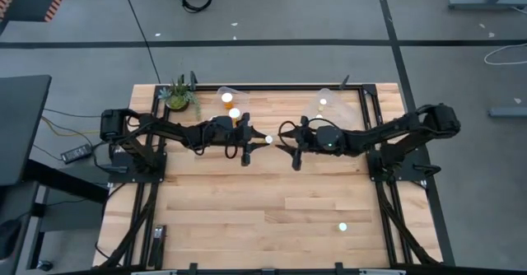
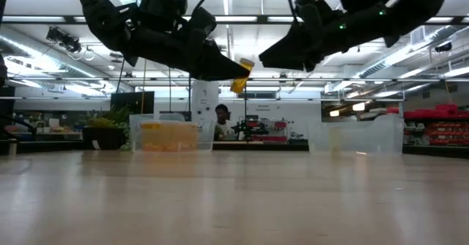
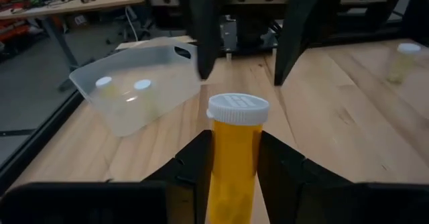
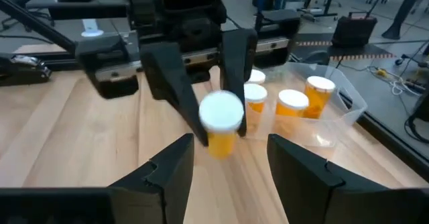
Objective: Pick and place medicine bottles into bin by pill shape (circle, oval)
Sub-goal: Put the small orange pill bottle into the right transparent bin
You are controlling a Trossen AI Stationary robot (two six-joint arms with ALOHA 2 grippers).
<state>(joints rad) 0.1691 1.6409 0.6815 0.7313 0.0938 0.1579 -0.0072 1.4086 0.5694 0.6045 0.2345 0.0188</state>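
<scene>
1. While raised above the table, the left gripper has its jaws clamped on an orange medicine bottle.
2. Facing it, the right gripper hangs with jaws apart, holding nothing.
3. Four more bottles stand in the clear bin beside the plant.

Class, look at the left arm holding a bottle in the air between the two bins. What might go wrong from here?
1. The bottle is held only by its sides, high above the table; it may slip and fall.
2. The right gripper hangs open close to the left gripper; the two may collide.
3. It could land in the wrong bin.
</scene>
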